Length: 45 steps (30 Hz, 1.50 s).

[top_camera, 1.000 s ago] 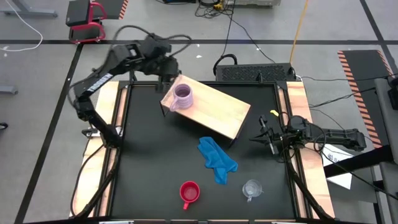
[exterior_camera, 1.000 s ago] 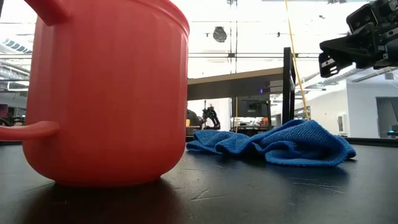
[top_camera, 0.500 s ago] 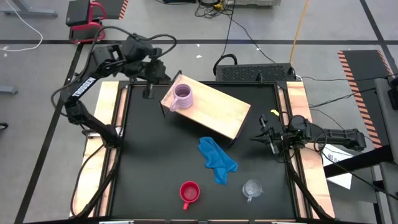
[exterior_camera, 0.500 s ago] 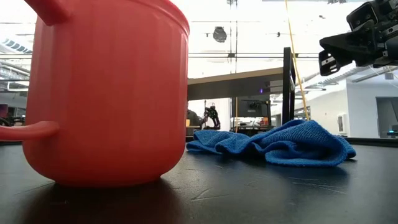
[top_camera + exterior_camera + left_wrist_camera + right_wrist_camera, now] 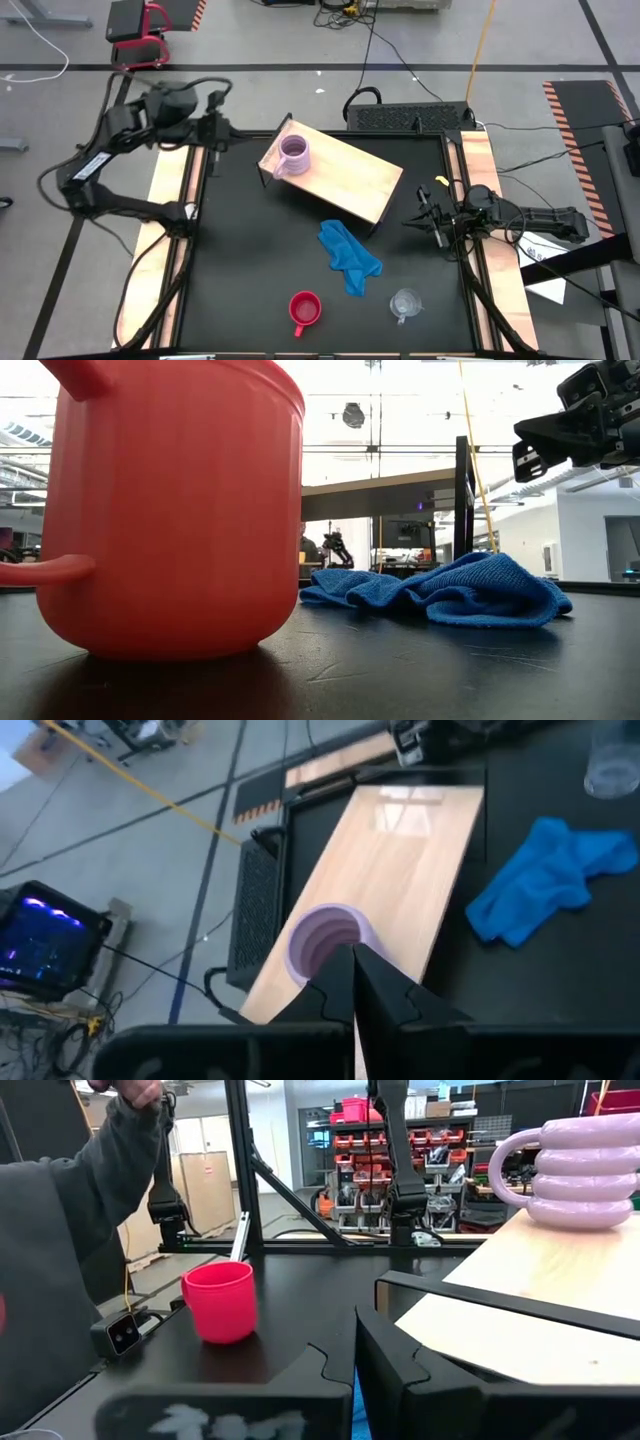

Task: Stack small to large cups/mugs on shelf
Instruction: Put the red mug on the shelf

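A lilac-pink mug (image 5: 293, 155) stands on its base at the far left end of the light wooden shelf (image 5: 345, 178). A red mug (image 5: 304, 311) and a clear cup (image 5: 405, 303) stand on the black tabletop near the front edge. My left gripper (image 5: 215, 133) hovers shut at the table's far left corner, clear of the shelf; its wrist view looks down on the lilac mug (image 5: 325, 935). My right gripper (image 5: 432, 222) waits shut at the table's right side, facing the red mug (image 5: 220, 1302).
A crumpled blue cloth (image 5: 350, 258) lies between the shelf and the two front cups. A person's dark sleeve (image 5: 60, 1250) shows beyond the table's left side in the right wrist view. Wooden side rails run along both table edges.
My left gripper has drawn back from over the shelf's far left end, beside the lilac mug, toward the table's far left corner. The lilac mug has stayed standing on the shelf.
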Available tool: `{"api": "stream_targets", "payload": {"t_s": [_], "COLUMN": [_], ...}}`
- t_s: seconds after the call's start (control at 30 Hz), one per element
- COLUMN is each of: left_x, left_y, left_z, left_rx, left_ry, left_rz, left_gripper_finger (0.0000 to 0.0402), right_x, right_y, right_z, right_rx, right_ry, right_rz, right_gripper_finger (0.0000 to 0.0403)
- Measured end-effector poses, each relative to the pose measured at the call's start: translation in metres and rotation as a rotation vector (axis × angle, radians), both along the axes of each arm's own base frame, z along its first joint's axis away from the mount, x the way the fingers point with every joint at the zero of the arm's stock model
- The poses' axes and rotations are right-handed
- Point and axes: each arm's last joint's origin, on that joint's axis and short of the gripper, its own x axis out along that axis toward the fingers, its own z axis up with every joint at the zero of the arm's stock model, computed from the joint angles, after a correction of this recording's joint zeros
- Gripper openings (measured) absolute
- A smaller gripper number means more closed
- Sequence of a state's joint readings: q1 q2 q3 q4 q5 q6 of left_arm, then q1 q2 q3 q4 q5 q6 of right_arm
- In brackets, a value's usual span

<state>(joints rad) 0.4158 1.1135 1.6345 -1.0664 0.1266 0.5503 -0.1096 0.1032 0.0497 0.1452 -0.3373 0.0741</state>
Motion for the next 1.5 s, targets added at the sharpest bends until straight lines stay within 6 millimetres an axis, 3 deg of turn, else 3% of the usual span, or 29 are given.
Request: {"api": "stream_targets", "payload": {"t_s": [0.3,0.57,0.93,1.37,1.5], "left_x": [-0.017,-0.023,-0.031,-0.031,-0.030], "left_y": [-0.012,-0.022,-0.035,-0.047,-0.050], "left_z": [-0.043,-0.072,-0.106,-0.187,-0.214], "left_rx": [-0.042,-0.124,-0.167,-0.288,-0.247], "left_ry": [-0.073,-0.241,-0.339,-0.528,-0.522], "left_rz": [0.004,-0.080,-0.122,-0.171,-0.145], "left_gripper_finger": [0.0000,0.0000,0.0000,0.0000,0.0000], "right_x": [0.000,0.000,0.000,0.000,0.000], "right_y": [0.000,0.000,0.000,0.000,0.000], "right_z": [0.000,0.001,0.001,0.001,0.000], "right_rx": [-0.008,-0.008,-0.008,-0.006,0.011], "right_ry": [-0.005,-0.010,-0.009,-0.007,0.001], "right_rz": [-0.001,0.000,-0.001,-0.001,0.000], "right_gripper_finger": [0.0000,0.0000,0.0000,0.0000,0.0000]}}
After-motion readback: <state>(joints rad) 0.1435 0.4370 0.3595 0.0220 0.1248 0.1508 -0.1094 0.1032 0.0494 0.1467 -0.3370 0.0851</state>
